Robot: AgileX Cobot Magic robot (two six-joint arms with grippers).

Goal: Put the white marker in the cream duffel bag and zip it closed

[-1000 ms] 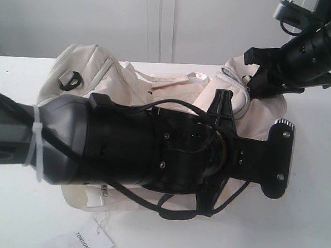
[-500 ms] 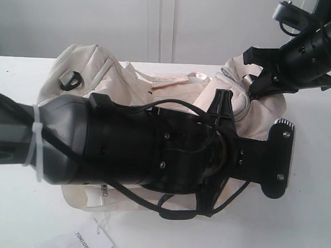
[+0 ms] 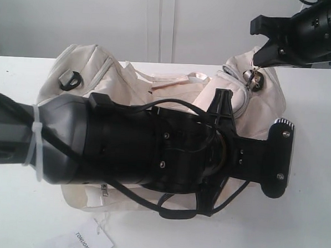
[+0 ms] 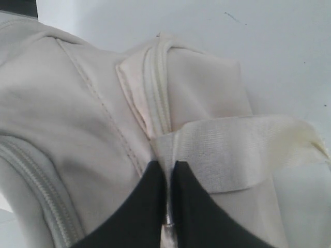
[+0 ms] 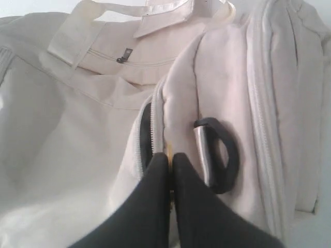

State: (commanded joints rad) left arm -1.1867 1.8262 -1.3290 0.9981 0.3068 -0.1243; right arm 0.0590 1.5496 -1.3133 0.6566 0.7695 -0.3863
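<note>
the large soft cream fabric duffel bag [image 3: 96, 70] [image 4: 62, 103] [image 5: 62, 155] lies across the white table [image 3: 16, 216], with much of it hidden behind the bulky black left arm. the slim white marker cannot be seen in any view. at the bag's right end the right gripper [image 3: 261, 59] [image 5: 169, 160] has its black jaws pressed together on the small metal ring pull [image 3: 251, 77] of the top zipper, just beside a black d-ring [image 5: 223, 155]. the left gripper [image 4: 166, 170] sits just over a cream webbing tab [image 4: 232, 150] at the end of a zipper line, its jaws shut and empty. a white paper tag [image 3: 90, 242] lies near the table's front edge.
</note>
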